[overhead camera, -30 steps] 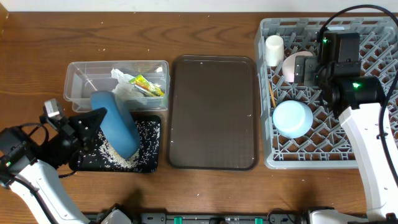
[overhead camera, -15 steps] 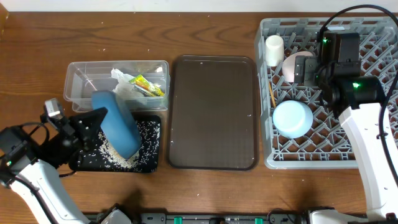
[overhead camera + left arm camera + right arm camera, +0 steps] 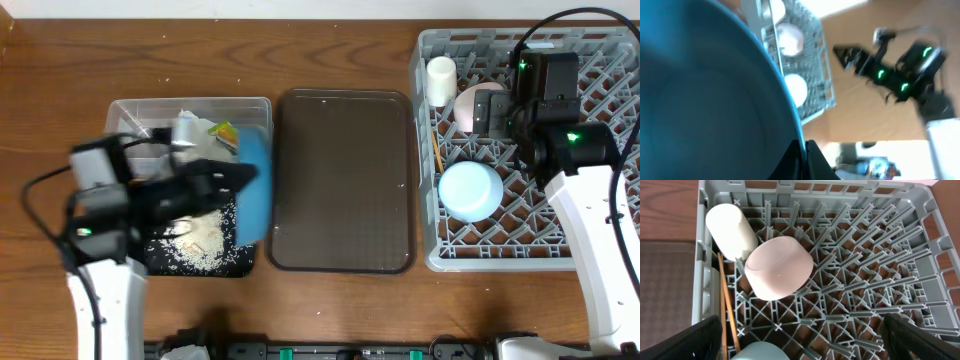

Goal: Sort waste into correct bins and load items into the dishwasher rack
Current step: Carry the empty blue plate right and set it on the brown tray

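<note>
Overhead, the rack (image 3: 600, 60) is taking up the table's right end, its right edge running out of frame. Left of it the brown tray (image 3: 343, 180) is lying with its long axis near-to-far. The big bowl (image 3: 258, 195), blue, is hanging on edge over the right ends of the tub (image 3: 125, 115) and black tray (image 3: 225, 272), just beside the brown tray. Its long axis is also running near-to-far (blur is smearing it, so which way its mouth is facing is unclear). The left gripper (image 3: 240, 180) is pinching its rim, jaws closed tight on it. In the left wrist view the bowl is blocking much of the left side. The right gripper (image 3: 805, 340) is hovering over the rack with jaws spread wide, holding nothing. Below it the pink bowl (image 3: 779, 267) is leaning tilted beside the cup (image 3: 730, 230) and chopsticks (image 3: 727, 305). The pale bowl (image 3: 470, 190) is sitting nearer the front. Napkin (image 3: 188, 128) and wrapper (image 3: 225, 133) are lying in the tub; rice (image 3: 200, 240) is dotting the black tray.
</note>
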Motion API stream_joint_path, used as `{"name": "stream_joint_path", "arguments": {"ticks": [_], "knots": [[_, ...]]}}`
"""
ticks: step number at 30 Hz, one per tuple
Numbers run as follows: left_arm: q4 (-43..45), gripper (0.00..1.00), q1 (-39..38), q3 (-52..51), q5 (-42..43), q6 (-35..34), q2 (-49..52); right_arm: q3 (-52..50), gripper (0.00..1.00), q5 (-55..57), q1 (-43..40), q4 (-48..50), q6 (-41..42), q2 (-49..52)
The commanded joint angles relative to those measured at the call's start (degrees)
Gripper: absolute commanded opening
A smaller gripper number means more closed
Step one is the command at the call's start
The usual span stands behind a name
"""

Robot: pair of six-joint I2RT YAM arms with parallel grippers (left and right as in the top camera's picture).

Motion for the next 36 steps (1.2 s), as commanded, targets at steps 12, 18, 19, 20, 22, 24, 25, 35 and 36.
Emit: {"name": "stream_joint_path", "arguments": {"ticks": [12, 18, 19, 20, 22, 24, 25, 35, 36], "knots": [[9.3, 0.06, -52.6, 1.5, -61.7, -12.6, 9.8, 0.4, 0.99, 0.2, -0.2, -0.1, 0.4, 0.2], [16.7, 0.06, -59.3, 1.5, -66.3, -11.1, 21.7, 0.4, 0.99, 0.2, -0.2, -0.1, 0.4, 0.2], [17.3, 0.06, -59.4, 1.5, -66.3, -11.1, 22.9, 0.4, 0.99, 0.2, -0.2, -0.1, 0.4, 0.2], [18.1, 0.06, -59.4, 1.5, -66.3, -11.1, 24.2, 0.4, 0.99, 0.2, -0.2, -0.1, 0.4, 0.2], [19.2, 0.06, -59.4, 1.5, -66.3, -11.0, 26.3, 0.4, 0.99, 0.2, -0.2, -0.1, 0.4, 0.2], [20.5, 0.06, -59.4, 1.5, -66.3, -10.6, 27.8, 0.4, 0.99, 0.2, -0.2, -0.1, 0.4, 0.2], [20.9, 0.06, -59.4, 1.5, -66.3, -10.6, 28.2, 0.4, 0.99, 0.2, -0.2, -0.1, 0.4, 0.2], [21.9, 0.47, -57.4, 1.5, -66.3, -9.1, 25.4, 0.4, 0.99, 0.1, -0.2, -0.1, 0.4, 0.2], [21.9, 0.48, -56.5, 1.5, -66.3, -9.1, 24.5, 0.4, 0.99, 0.2, -0.2, -0.1, 0.4, 0.2]]}}
